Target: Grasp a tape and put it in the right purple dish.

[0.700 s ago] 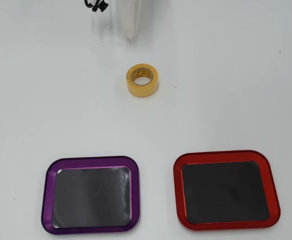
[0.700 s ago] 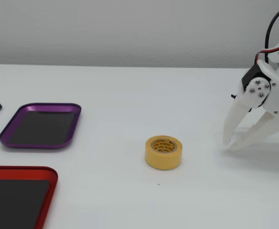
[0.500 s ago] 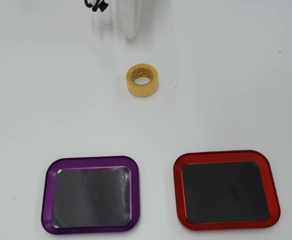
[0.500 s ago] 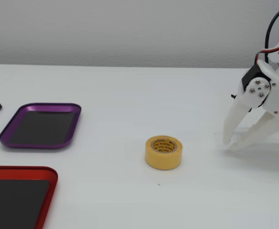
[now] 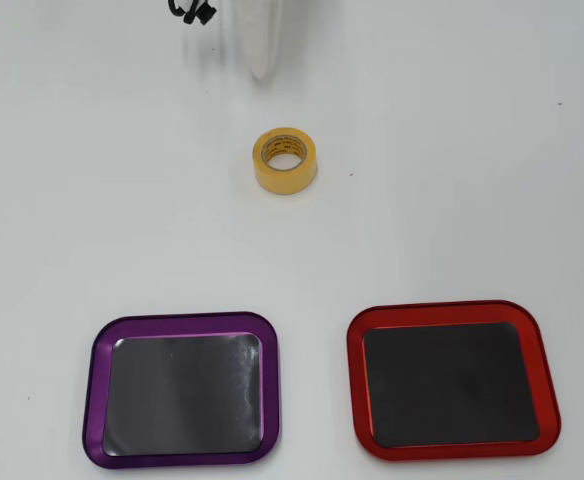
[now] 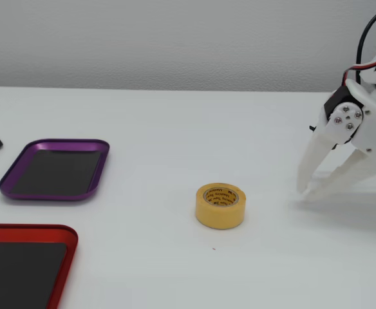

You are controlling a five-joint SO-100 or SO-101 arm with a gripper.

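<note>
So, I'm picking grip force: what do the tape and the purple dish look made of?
The tape looks like matte yellow paper masking tape wound on a printed cardboard core. The purple dish looks like metal, perhaps anodized: its rim is glossy, while its flat dark centre has only a dull sheen.

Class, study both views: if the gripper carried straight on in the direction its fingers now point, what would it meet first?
Probably the bare table: the closed gripper points down and toward the tape, its tips already near the surface. Sliding on, it would reach the tape; depth is uncertain.
</note>
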